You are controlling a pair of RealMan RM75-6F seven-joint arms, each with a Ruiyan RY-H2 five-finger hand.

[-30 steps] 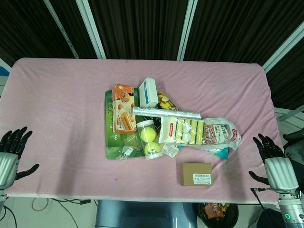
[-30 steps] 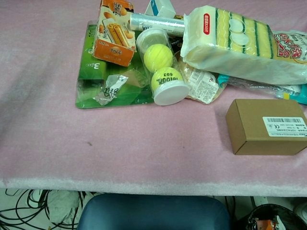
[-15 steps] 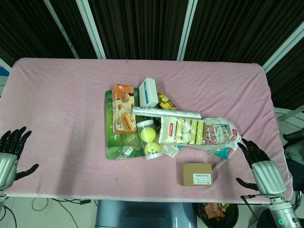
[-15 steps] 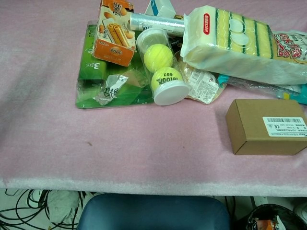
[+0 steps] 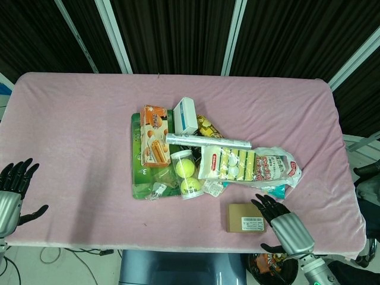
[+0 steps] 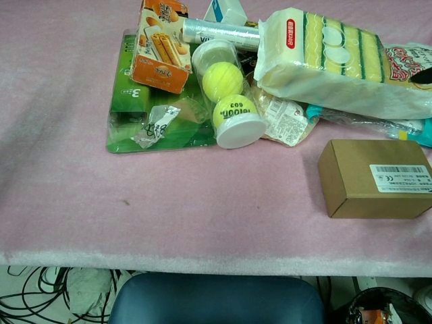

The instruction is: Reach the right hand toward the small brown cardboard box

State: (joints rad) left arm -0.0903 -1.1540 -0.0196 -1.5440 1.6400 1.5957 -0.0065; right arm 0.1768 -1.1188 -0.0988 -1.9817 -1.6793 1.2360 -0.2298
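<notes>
Left hand at the near left edge of the pink counter, fingers spread, holding nothing, well apart from everything else; seen only in the head view.

Green flat packet lying left of centre, with an orange biscuit box resting on it; clear tube of tennis balls just beside, two yellow balls showing, white cap toward the near edge; small crumpled wrapper on the green packet's near part.

White and blue box further back; roll of clear film lying across the heap; sponge pack in yellow and white stripes right of the tube, overlapping a red-printed snack bag.

Small brown cardboard box lying flat near the front edge, right of centre, apart from the heap, white barcode label on its top toward the right; in the chest view shown at the right margin.

Right hand just right of that box, palm down, fingers apart and pointing toward the heap, fingertips over or against the box's right end; cannot tell whether touching; nothing gripped.
</notes>
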